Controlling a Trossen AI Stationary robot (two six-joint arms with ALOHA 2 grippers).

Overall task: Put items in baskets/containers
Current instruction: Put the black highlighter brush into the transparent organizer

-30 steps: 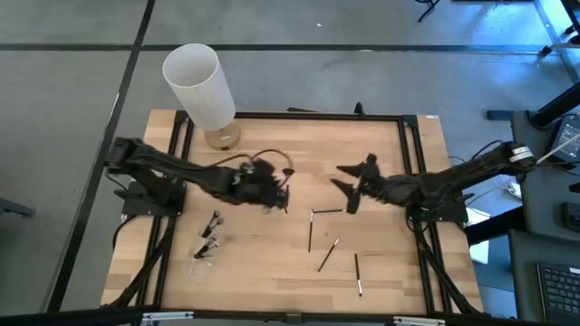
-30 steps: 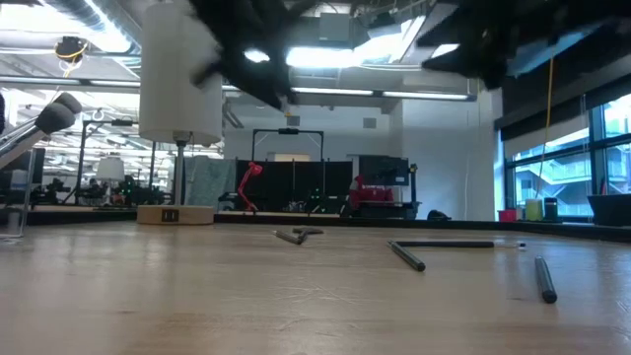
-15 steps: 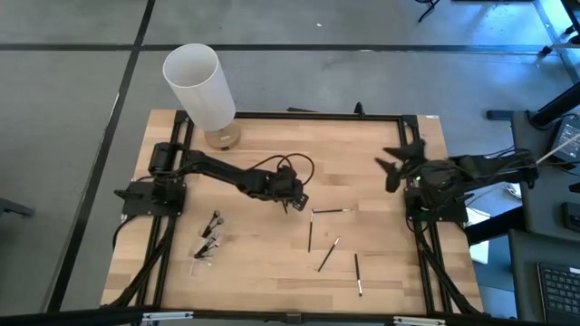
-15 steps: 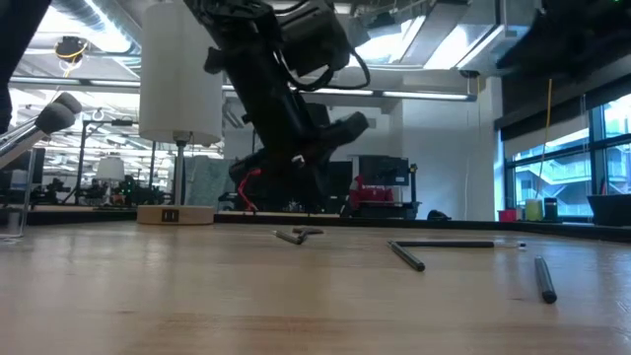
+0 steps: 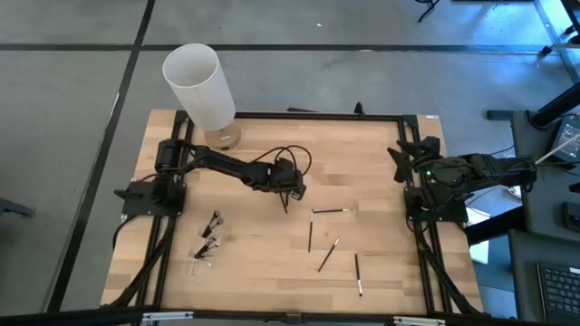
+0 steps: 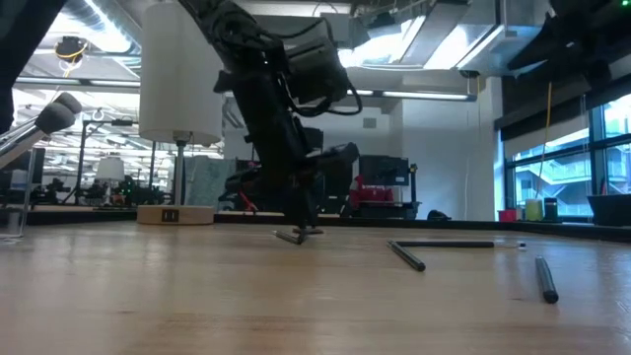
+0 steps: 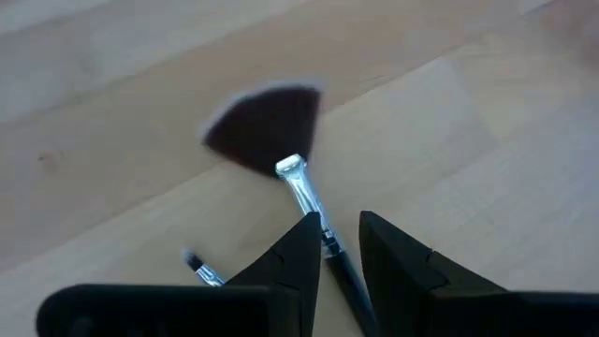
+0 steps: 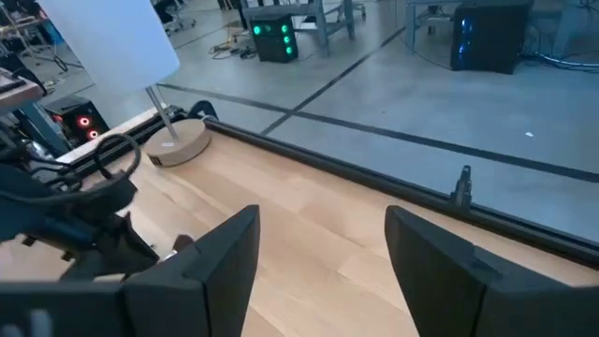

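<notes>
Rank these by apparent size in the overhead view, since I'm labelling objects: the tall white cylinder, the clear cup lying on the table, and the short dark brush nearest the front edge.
1. Tall white cylinder, largest by far.
2. Clear cup lying with brushes in it, though its transparent outline is hard to trace.
3. Short dark brush, a thin stick, smallest.

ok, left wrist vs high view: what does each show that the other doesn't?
Left wrist only: the fan brush close up, with its dark handle running between the left tool's fingers. High view only: the right tool open at the table's right edge, four loose brushes, the white cylinder. Both: the left tool down on the wooden table.
</notes>
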